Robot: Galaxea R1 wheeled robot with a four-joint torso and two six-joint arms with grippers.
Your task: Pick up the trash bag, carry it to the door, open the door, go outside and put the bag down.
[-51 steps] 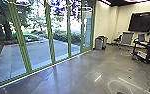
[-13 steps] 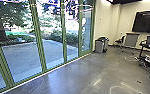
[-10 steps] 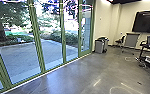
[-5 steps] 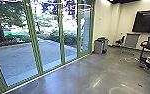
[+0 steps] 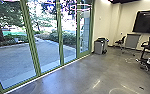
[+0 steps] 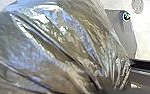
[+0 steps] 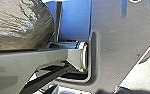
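Trash bag (image 6: 53,47) bunched at L jaws, apparently clenched on its pleated neck (image 6: 113,72); R jaws, can't tell. Soft, slick plastic, prob. light; best held by neck, not body.

No readable text or labels anywhere.

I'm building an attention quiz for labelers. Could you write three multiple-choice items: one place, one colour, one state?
1. Where is the bin?
A) outside
B) under the wall screen
C) indoors, near the window frames' far end

2. What colour are those frames?
A) red
B) green
C) white

3. How is the trash bag's plastic?
A) creased
B) perfectly smooth
C) shredded

1 C: the head view shows it there.
2 B: the uprights look green.
3 A: long folds run together in the left wrist view.
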